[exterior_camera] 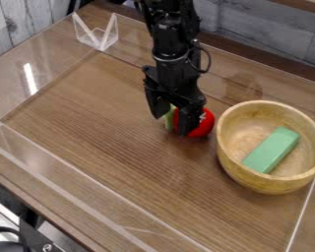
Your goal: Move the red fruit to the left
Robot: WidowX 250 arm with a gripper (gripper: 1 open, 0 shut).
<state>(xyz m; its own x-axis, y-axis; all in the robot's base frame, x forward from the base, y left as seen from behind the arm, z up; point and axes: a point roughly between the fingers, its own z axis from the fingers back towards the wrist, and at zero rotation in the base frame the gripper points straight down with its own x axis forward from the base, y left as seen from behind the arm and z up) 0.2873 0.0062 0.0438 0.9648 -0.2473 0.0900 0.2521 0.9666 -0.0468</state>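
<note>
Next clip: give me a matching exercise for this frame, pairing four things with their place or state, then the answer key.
Things:
1. red fruit
2. green block
3. wooden bowl
4. gripper

Places or states:
A. lying inside the bowl
B. open, pointing down over the table
C. on the table, at the gripper's fingertips
D. standing at the right of the table

Pairs: 1-C, 2-A, 3-D, 4-B
</note>
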